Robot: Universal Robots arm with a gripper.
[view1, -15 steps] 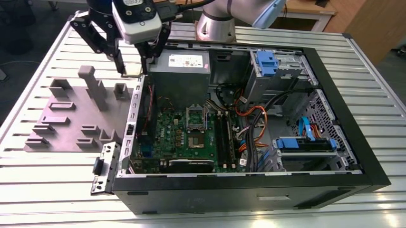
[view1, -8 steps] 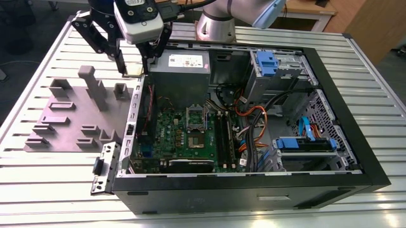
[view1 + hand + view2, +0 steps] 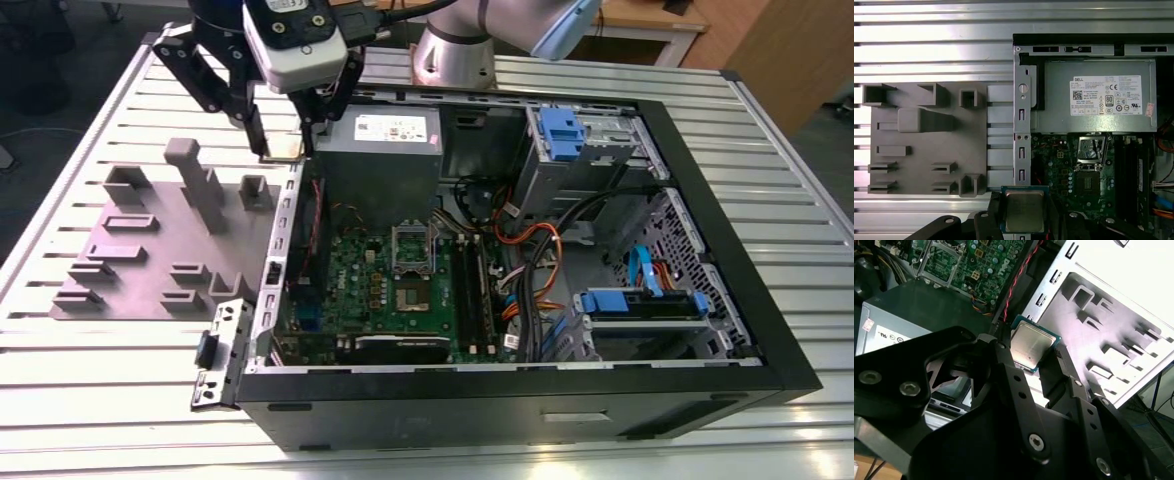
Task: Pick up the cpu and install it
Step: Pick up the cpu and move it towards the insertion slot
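Ribbed metal table [image 3: 107, 390] carries everything: at the exterior view's left lies a grey fixture plate [image 3: 147, 250] with raised blocks, and just past its far corner the gripper [image 3: 284, 140] hangs by the rim of the open computer case [image 3: 534, 400], its fingers closed on the cpu [image 3: 1024, 212], which is pinched by two opposite edges with its metal top showing in both wrist views. Further right, inside the case, the grey power supply [image 3: 387, 150] sits beside the green motherboard [image 3: 354, 280], where the socket [image 3: 1089, 182] lies bare, its frame [image 3: 1090, 148] seemingly swung up. The carry, I judge, wants the chip kept level and square to that socket, clear of the case wall, under a steady pinch so it cannot skew; blue drive bays [image 3: 641, 300] fill the right end
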